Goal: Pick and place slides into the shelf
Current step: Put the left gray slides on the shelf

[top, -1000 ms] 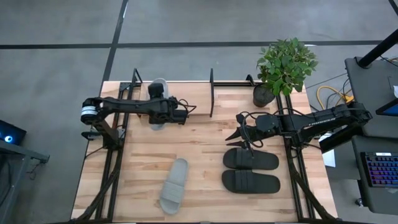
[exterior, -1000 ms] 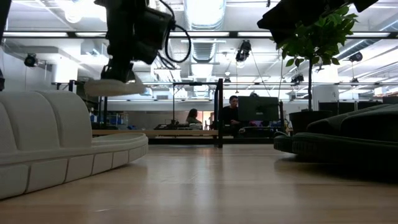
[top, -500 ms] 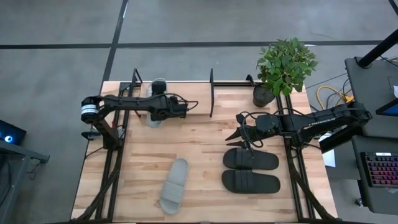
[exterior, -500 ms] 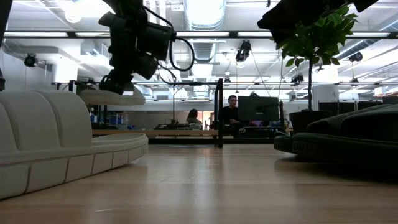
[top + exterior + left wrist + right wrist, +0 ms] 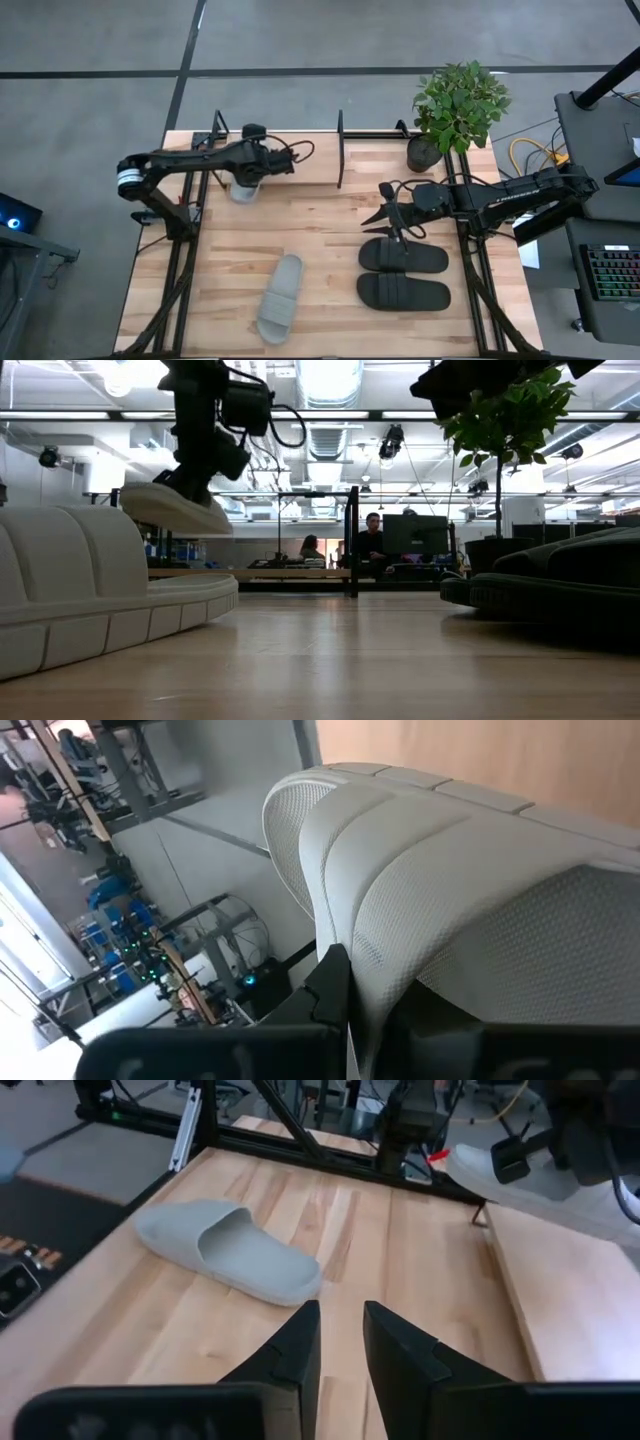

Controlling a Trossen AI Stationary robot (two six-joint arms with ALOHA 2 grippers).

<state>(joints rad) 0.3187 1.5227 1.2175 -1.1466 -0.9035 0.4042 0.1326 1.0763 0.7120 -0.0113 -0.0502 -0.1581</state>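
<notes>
Gripping one light grey-white open-toe slide sandal (image 5: 242, 186), the left pincer (image 5: 256, 165) is fully closed on the sandal's wide strap; the left wrist view shows the textured strap (image 5: 440, 910) pinched between the dark fingers (image 5: 330, 985). This sandal hangs above the light wood board base (image 5: 290, 165) of the low black metal-rod shelf (image 5: 341, 148), near the shelf's left end frame, and in the low view it is tilted, clear of the board. The second light grey-white slide sandal (image 5: 279, 298) lies on the wooden surface (image 5: 330, 225) toward the front, apart from everything else. The two matte black slide sandals (image 5: 404, 273) lie side by side to its right. The right pincer (image 5: 385, 216) hovers just beside the farther black sandal, its fingers (image 5: 298, 1342) slightly parted and holding nothing. A green potted plant in a dark pot (image 5: 455, 108) stands at the surface's far right corner, next to the shelf's right end. Black arm frames (image 5: 178, 270) run along both sides of the surface. Beyond it lies a grey floor (image 5: 300, 40); the low view shows a bright hall with ceiling lights and two people seated (image 5: 371, 540) far behind.
</notes>
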